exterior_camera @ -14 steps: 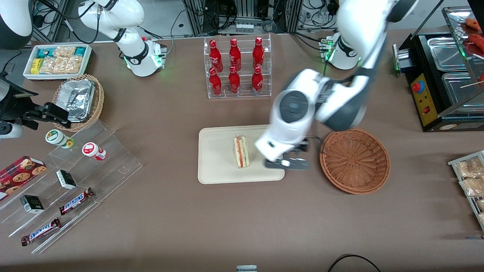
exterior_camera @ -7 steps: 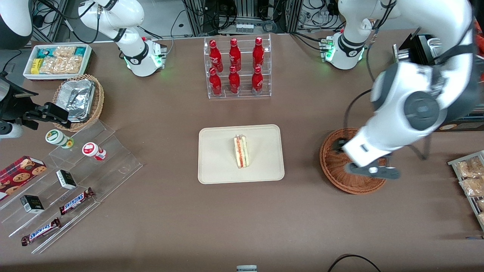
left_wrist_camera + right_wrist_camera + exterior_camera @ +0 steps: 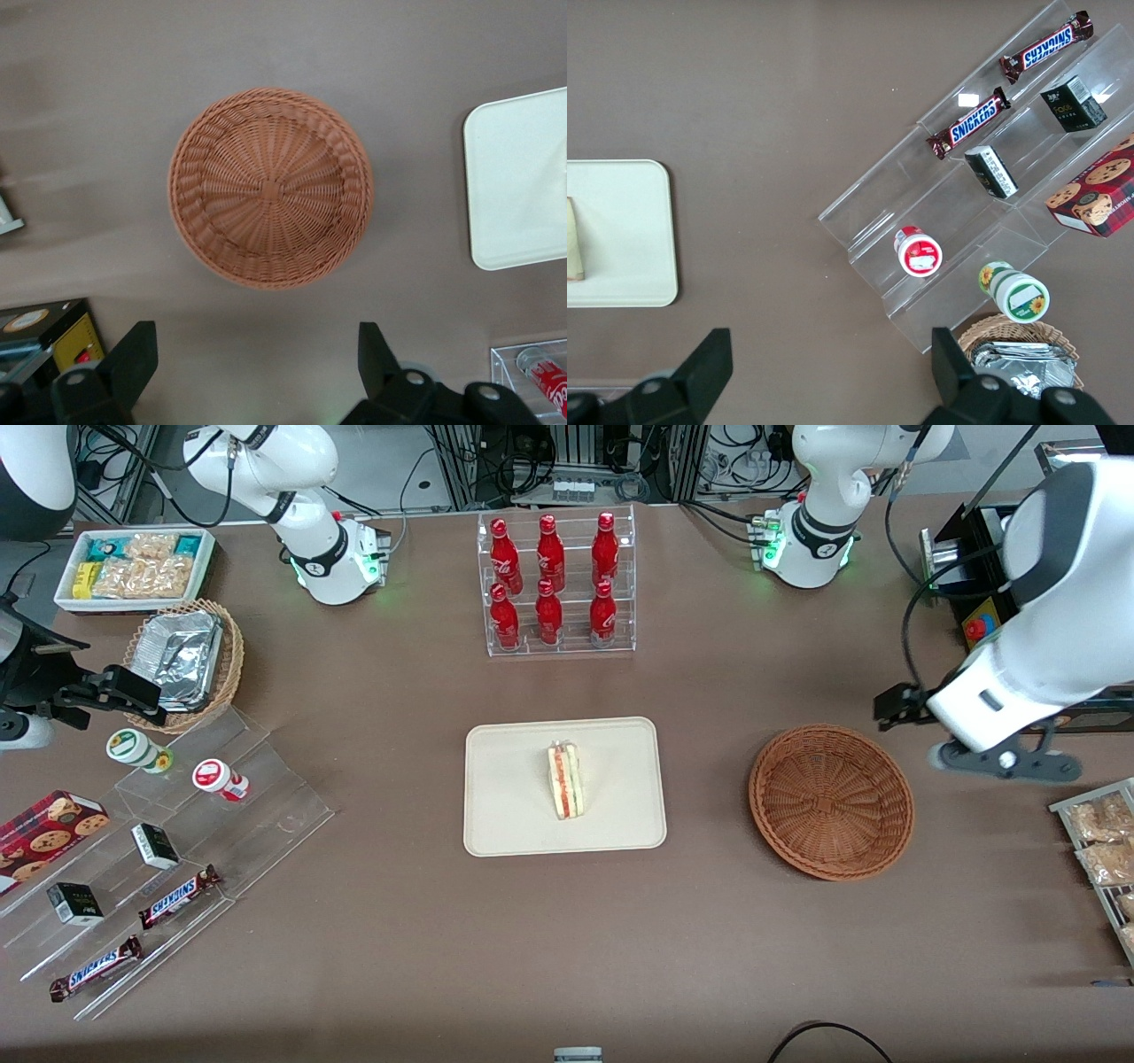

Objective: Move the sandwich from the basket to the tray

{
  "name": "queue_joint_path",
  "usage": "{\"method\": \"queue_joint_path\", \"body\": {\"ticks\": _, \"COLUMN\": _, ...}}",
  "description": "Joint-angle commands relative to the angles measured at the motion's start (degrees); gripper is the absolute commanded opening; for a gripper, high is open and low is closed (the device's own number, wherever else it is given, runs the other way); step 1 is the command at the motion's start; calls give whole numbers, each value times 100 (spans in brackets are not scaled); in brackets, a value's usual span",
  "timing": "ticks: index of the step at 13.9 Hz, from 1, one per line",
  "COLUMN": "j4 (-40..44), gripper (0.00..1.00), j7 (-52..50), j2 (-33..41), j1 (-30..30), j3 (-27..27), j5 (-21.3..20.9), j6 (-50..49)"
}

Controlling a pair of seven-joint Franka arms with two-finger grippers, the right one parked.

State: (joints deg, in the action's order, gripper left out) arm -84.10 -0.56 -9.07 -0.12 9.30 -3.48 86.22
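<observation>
**Sandwich on the tray, gripper raised past the basket**

The sandwich (image 3: 565, 781) lies on the cream tray (image 3: 505, 815) at the centre of the front frame, standing on its long edge with the red and green filling stripes facing up, a little toward the basket's side of the tray's middle. The reddish-brown basket (image 3: 831, 802) sits right of centre in that frame, well apart from the tray, with nothing in it (its woven bottom shows whole in the wrist view (image 3: 269, 188)).

The left arm's gripper (image 3: 1005, 761) hangs at the right edge of the front frame, above the table to the right of the basket. Its fingers (image 3: 133, 359) are spread wide with nothing between them. A corner of the tray (image 3: 514, 181) also shows in the wrist view.
</observation>
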Motion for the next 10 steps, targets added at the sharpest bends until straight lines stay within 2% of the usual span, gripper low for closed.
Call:
{"method": "queue_joint_path", "body": {"ticks": 1, "j4": -387, "gripper": 100, "j7": 118, "j2": 457, "j1": -66, "j3": -322, "j5": -12, "j6": -79}}
{"method": "queue_joint_path", "body": {"ticks": 3, "j4": -562, "gripper": 100, "j7": 109, "j2": 703, "j1": -260, "j3": -569, "j5": -12, "j6": -105}}
{"method": "queue_joint_path", "body": {"ticks": 10, "j4": -651, "gripper": 100, "j7": 100, "j2": 1012, "j1": -190, "j3": -614, "j5": 58, "j6": -324}}
